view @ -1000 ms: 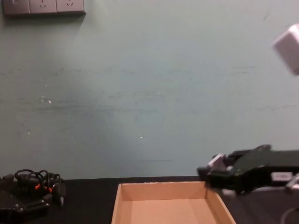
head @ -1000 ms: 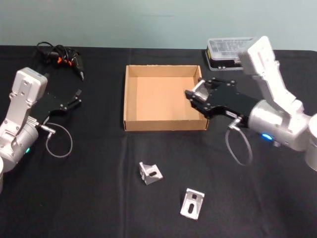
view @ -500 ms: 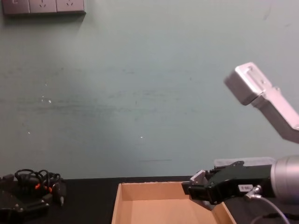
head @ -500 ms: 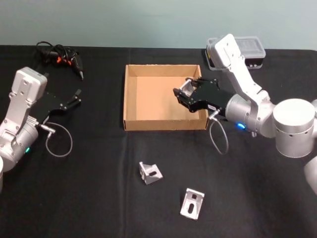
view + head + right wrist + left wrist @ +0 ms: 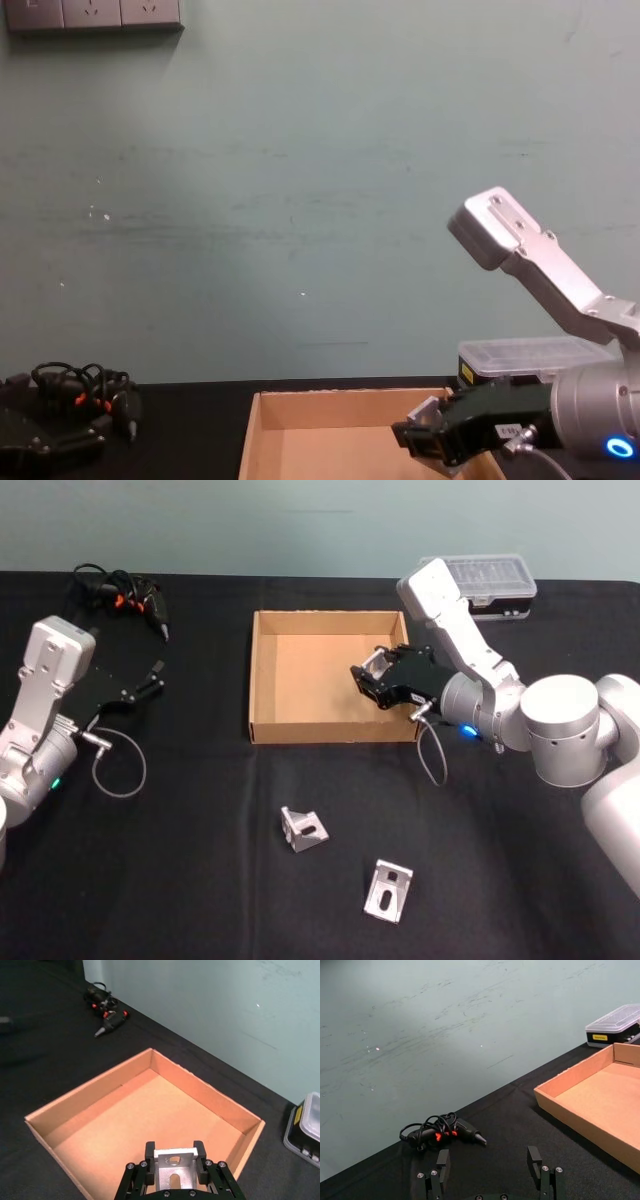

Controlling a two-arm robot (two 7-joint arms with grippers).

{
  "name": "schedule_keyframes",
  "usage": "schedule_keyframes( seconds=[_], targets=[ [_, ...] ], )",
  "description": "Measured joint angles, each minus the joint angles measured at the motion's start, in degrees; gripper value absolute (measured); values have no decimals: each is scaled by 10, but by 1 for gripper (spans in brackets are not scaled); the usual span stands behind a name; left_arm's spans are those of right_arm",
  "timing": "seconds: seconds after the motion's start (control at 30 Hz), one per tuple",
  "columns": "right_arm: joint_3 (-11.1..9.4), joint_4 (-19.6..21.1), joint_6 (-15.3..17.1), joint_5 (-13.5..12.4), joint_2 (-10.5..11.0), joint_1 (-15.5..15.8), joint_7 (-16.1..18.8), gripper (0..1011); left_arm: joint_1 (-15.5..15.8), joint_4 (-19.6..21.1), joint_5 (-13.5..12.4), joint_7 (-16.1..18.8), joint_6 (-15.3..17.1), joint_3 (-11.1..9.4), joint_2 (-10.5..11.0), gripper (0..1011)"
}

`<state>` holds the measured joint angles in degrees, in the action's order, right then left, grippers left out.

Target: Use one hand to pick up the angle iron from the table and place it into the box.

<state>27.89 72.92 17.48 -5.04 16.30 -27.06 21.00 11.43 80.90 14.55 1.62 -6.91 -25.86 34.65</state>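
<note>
Right hand point(image 5: 368, 672) advanced over box point(image 5: 256, 675), clasping angle iron point(image 5: 174, 1166).

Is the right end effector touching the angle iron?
Touching. In the right wrist view the right end effector clamps the angle iron from both sides.

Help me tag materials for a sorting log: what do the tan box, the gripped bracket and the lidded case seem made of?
Shallow tan box: cardboard by the look, matte, with raw folded walls. Small silver angle bracket clamped in the right end effector: bare metal, perhaps aluminium or steel, dull sheen, slotted hole. Rectangular case: plastic, glossy clear lid over black base.
</note>
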Motion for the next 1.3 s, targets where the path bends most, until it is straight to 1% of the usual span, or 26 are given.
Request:
schedule_keyframes(
  seconds=[0.13,0.37,0.73,0.8,0.83,0.87,0.9,0.97,1.07,1.1,1.13,1.17,1.23,1.3],
  targets=[
    [-2,-15,-1,6,-6,-3,-1,450,0,0,0,0,0,0,0,1011],
    [-8,-29,0,14,-14,-4,-1,450,0,0,0,0,0,0,0,1011],
    [-15,-30,7,23,-19,-4,10,453,0,0,0,0,0,0,0,1011],
    [-15,-30,6,24,-20,-4,12,488,0,0,0,0,0,0,0,1011],
    [-15,-30,6,25,-21,-4,13,536,0,0,0,0,0,0,0,1011],
    [-15,-30,6,25,-21,-4,13,536,0,0,0,0,0,0,0,1011],
    [-15,-29,7,26,-21,-5,15,595,0,0,0,0,0,0,0,1011],
    [-15,-29,7,28,-22,-5,16,629,0,0,0,0,0,0,0,1011],
    [-14,-28,7,30,-24,-5,16,754,0,0,0,0,0,0,0,1011],
    [-14,-28,7,31,-24,-5,16,769,0,0,0,0,0,0,0,1011],
    [-15,-28,7,31,-25,-5,16,812,0,0,0,0,0,0,0,1011],
    [-15,-27,6,32,-25,-5,16,821,0,0,0,0,0,0,0,1011],
    [-15,-27,6,33,-26,-5,16,916,0,0,0,0,0,0,0,1011],
    [-16,-26,5,33,-26,-4,16,943,0,0,0,0,0,0,0,1011]
  ],
)
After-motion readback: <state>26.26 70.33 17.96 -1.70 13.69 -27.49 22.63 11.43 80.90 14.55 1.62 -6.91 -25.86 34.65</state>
